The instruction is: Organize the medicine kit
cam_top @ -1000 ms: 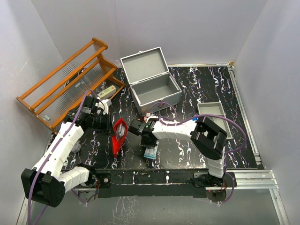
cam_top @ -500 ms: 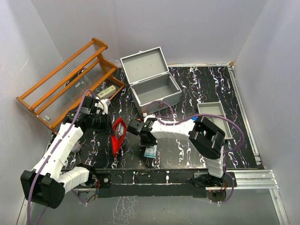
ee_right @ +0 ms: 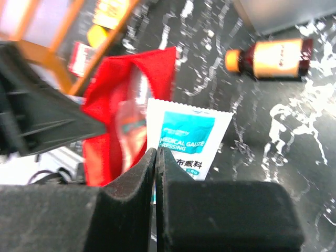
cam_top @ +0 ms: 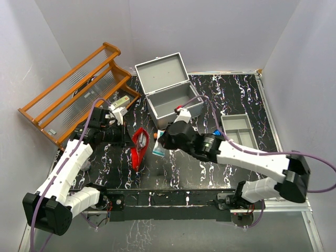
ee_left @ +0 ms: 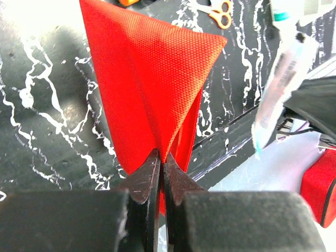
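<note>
Black marbled table, wooden rack far left. Left gripper pinched tight on red pouch. Right gripper clamped on gauze packet beside it. Medicine kit open, far centre. Divided tray right.

Black marbled table, plain white walls

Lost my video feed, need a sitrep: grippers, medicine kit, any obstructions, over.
Left gripper shut on red fabric pouch. Right gripper shut on white-and-teal gauze packet. Grey metal medicine kit box open, lid up. Brown bottle lying near it.
</note>
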Action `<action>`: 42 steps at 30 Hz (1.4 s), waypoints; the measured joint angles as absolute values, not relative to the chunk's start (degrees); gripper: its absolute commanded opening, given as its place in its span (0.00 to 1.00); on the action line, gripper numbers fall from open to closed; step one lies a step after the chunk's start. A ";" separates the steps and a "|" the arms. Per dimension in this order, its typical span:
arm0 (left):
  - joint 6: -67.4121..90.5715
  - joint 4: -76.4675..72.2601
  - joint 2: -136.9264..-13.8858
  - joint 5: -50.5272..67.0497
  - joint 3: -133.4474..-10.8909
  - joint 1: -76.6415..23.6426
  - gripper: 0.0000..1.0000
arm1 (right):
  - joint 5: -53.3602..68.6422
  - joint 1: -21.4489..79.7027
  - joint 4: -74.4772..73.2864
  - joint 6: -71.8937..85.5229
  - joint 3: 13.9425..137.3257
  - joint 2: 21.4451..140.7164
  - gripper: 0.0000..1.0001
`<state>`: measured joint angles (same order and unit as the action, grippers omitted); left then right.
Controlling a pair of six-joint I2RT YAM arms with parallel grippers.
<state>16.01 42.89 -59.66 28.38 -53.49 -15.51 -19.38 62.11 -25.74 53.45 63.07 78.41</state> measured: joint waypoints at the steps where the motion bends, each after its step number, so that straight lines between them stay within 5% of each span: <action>1: 16.01 42.11 -59.68 29.28 -53.36 -15.51 0.00 | -19.11 62.08 -22.39 52.53 61.45 75.55 0.00; 8: 15.53 36.82 -59.72 34.98 -52.27 -15.51 0.00 | -13.61 61.84 -4.45 47.70 52.73 66.67 0.00; 21: 14.87 32.62 -59.96 44.64 -51.70 -15.51 0.00 | -2.24 61.82 21.26 42.04 48.97 70.63 0.00; 38: 15.18 33.52 -60.45 48.93 -51.70 -15.51 0.00 | -3.27 61.80 33.43 40.77 39.20 74.26 0.00; 42: 15.59 33.45 -60.45 48.95 -51.70 -15.51 0.00 | -4.10 61.80 33.61 41.95 37.82 74.41 0.08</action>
<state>15.59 33.45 -60.45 48.95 -51.70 -15.51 -4.10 61.80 33.61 41.95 37.82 74.41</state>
